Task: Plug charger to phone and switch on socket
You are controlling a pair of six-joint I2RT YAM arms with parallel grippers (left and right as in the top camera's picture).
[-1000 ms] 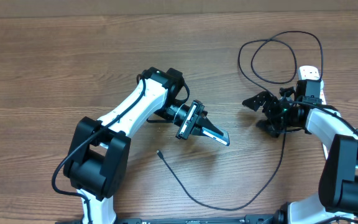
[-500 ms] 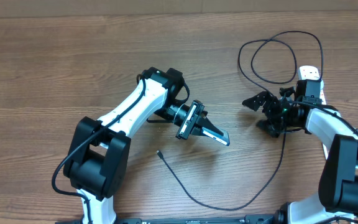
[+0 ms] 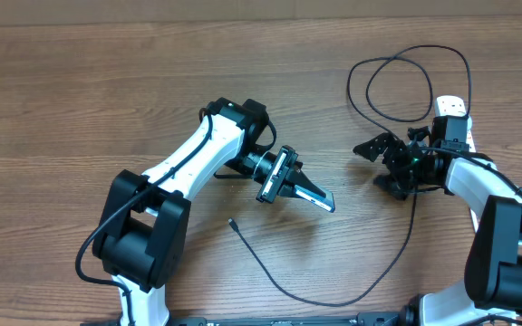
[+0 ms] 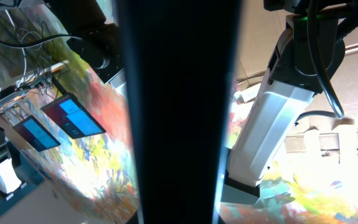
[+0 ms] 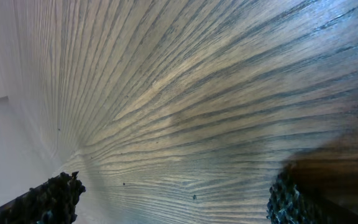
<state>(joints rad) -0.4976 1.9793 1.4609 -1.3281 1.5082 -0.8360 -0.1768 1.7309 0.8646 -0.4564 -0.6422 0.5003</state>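
In the overhead view my left gripper (image 3: 308, 194) is shut on the phone (image 3: 326, 203), holding it on edge high above the table's middle. The left wrist view shows the phone (image 4: 179, 112) only as a broad dark band that hides the fingers. The charger's small connector tip (image 3: 232, 222) lies on the wood below and to the left of the phone. Its thin black cable (image 3: 333, 300) curves right and up to a loop (image 3: 406, 86); the plug end is hidden. A white end of the socket (image 3: 451, 107) shows behind my right arm. My right gripper (image 3: 380, 167) is open over bare wood, its fingertips (image 5: 55, 199) wide apart.
The table (image 3: 80, 109) is brown wood. The cable loop lies at the back right, next to the socket. My right arm (image 3: 478, 186) covers most of the socket.
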